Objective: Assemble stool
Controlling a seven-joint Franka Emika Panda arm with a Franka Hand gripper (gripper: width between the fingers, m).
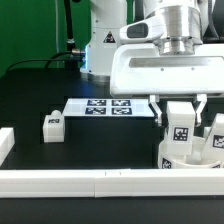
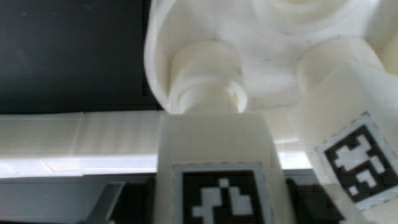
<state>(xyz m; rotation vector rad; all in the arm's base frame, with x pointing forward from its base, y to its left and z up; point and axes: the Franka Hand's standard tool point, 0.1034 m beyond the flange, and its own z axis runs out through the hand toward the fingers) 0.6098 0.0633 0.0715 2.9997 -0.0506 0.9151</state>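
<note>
Clamping narrow jaws on an upright leg (image 1: 181, 133), the gripper (image 1: 180, 116) hangs straight above the round seat (image 1: 190, 160) at the near right of the exterior view. The coming move appears to turn on one line: the leg's long axis stands vertical, running down from the jaws into the seat below. Whether its lower end is fully home in a socket cannot be told. A second leg (image 1: 213, 128) stands on the seat just to the exterior view's right, and a third leg (image 1: 52, 123) sits well apart at the left, beside the marker board (image 1: 100, 107). All the parts are smooth white plastic: the legs blocky, each with a black-and-white square tag, the seat thick and rounded.
</note>
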